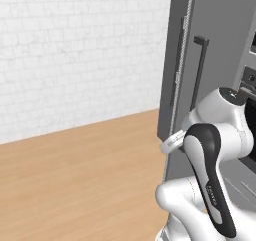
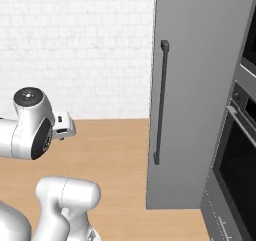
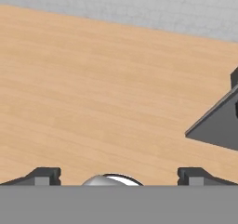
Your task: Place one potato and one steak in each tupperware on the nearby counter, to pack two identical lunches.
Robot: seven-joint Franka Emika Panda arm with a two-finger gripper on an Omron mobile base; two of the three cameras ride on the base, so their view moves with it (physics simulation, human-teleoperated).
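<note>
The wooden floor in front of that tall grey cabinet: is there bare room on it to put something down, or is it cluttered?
The light-brown wooden floor lies bare from the white brick wall across to the tall grey cabinet with the long dark handle. It gets tight to the right, where the cabinet meets the dark-windowed oven front.

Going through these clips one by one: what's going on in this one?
Nothing is being handled yet. The robot arm stands folded on a wooden floor beside a tall grey cabinet with a long dark handle, next to a built-in oven. Its hand is open and empty, looking along the floor toward a white brick wall.
</note>
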